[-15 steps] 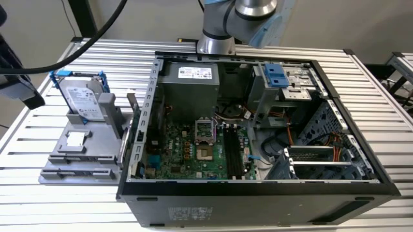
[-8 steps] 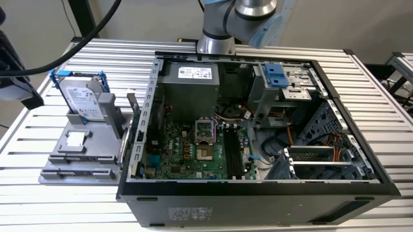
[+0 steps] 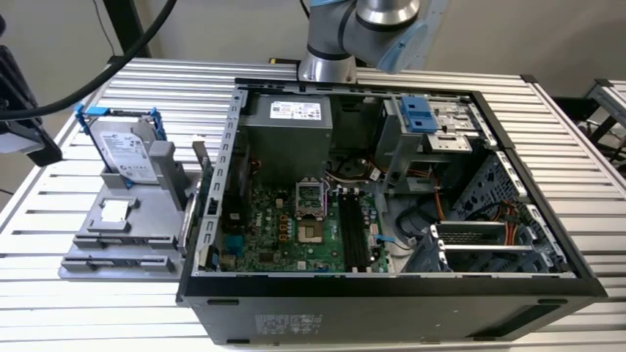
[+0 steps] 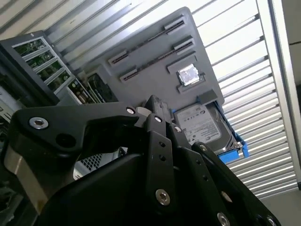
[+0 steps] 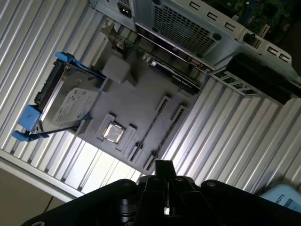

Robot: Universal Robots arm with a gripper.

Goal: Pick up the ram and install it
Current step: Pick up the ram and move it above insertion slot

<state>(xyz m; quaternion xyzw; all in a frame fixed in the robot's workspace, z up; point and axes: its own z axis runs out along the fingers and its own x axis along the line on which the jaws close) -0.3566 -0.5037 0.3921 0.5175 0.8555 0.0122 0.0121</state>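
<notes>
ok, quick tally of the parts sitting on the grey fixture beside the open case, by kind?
hard drive (in its blue bracket): 1
processor chip: 1
ram stick: 2
expansion card: 1
Total: 5, all on the grey fixture.

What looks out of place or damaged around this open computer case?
Nothing looks spilled or damaged. The computer case lies open on the slatted table, and the hard drive in its blue bracket stands on edge in the grey holder beside it, seemingly staged rather than misplaced.
</notes>
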